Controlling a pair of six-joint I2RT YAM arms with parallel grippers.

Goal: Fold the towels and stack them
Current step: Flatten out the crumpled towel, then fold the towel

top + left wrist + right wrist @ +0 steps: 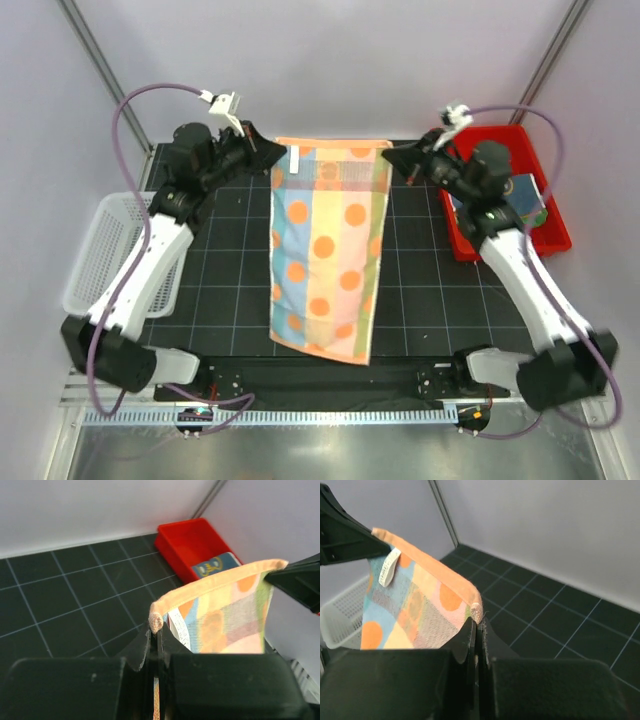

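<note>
Both arms are reaching toward the far side of the counter, and the patched towel is strung between them by its top hem. The left end effector is clamped on the towel's left top corner. In its wrist view the fingers are pressed together, with the orange hem bunched out just above them. The right end effector is clamped the same way on the right top corner, jaws tight on the cloth edge. The hem runs nearly straight and level between the two grips, with a slight sag in the left wrist view. The towel is pale, with blue, yellow and pink panels and orange dots, and it is opened out full length. From above it spans the middle of the counter from the far side toward the arm bases (I cannot tell whether its lower hem touches the black grid or hangs just clear). The lower right corner dips a little further than the left. A small white label is sewn just under the hem, near the left-hand grip. The red bin sits at the right edge of the counter beside the right arm. A second towel, with a dark blue border and some yellow, lies inside it, though its pattern is too small to make out. The white basket stands off the left edge, beside the left arm.
</note>
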